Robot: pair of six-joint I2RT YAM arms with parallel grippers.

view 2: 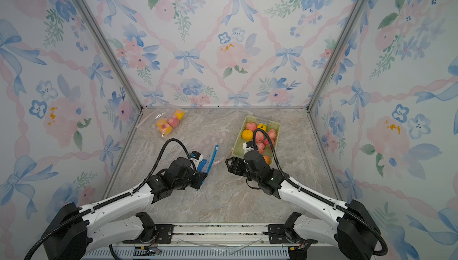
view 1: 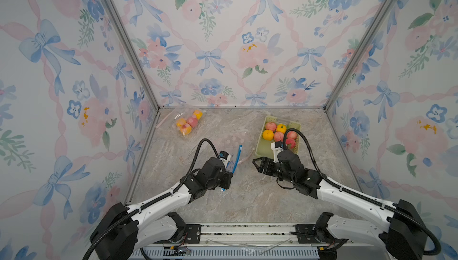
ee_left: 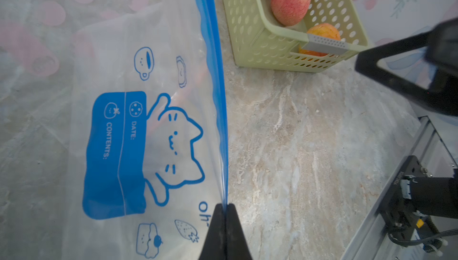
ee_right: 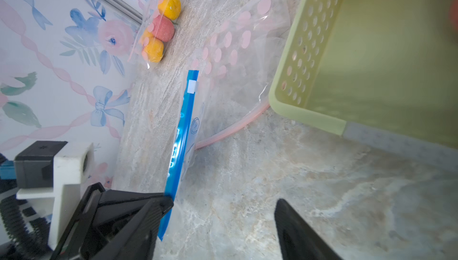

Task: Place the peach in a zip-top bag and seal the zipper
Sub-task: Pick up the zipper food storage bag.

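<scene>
— Clear zip-top bag, blue zipper strip, blue cat print.
— Pale green basket, pink-red peaches.
— Grey-beige marbled surface.
— Pink dots on other clear bag. Pastel floral walls, blue bows.

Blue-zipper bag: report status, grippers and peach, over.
Left gripper shut on blue-zipper bag at zipper. Right gripper open, empty, beside green basket. Peaches in basket; bag empty. Pink-dotted bag lies flat beyond it.
</scene>
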